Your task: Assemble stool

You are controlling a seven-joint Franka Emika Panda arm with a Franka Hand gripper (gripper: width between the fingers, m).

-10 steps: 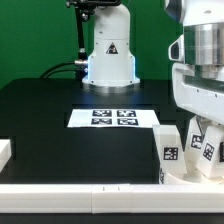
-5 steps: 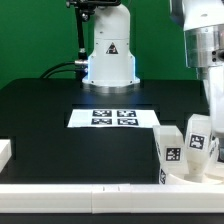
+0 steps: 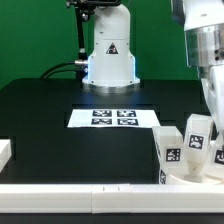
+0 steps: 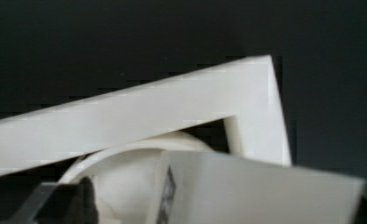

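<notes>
A: Where are the stool parts?

B: At the table's [image 3: 40,120] front corner on the exterior view's right: the seat disc [image 3: 190,168] lies flat against the white corner fence [image 4: 180,100], with tagged legs [image 3: 172,150] standing in it (probably seated upright for screwing in).

A: And the gripper [image 3: 213,120]?

B: The arm hangs just above the legs, and the jaws are spread. Nothing looks lifted.

Even overhead light, mild glare on white plastic; wrist view blurry.
</notes>
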